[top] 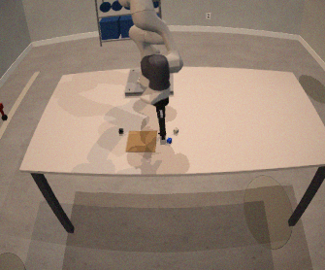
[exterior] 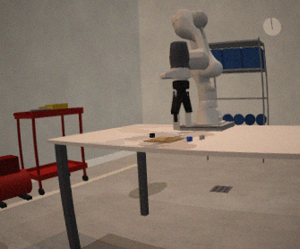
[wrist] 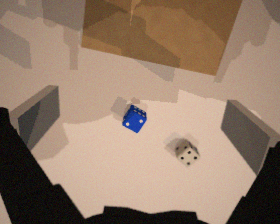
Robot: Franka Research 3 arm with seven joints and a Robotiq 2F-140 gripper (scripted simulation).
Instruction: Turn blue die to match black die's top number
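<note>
Hovering above the blue die (wrist: 134,118), the hand (wrist: 141,125) is spread wide, empty. Die sits off the mat (wrist: 191,35), ungrasped; turning, placement and release all remain.

The table (top: 254,121) carries 3 dice: 1 black die (top: 120,130) at about 10 o'clock of the mat, 1 blue die (top: 169,140) at 3 o'clock of it, and 1 white die (top: 176,130) at about 2 o'clock. There is 1 brown mat (top: 142,141). 1 arm stands there with 1 gripper (top: 163,137). Off the table are 1 red cart (exterior: 48,113) and 1 shelf rack (exterior: 265,81).
</note>
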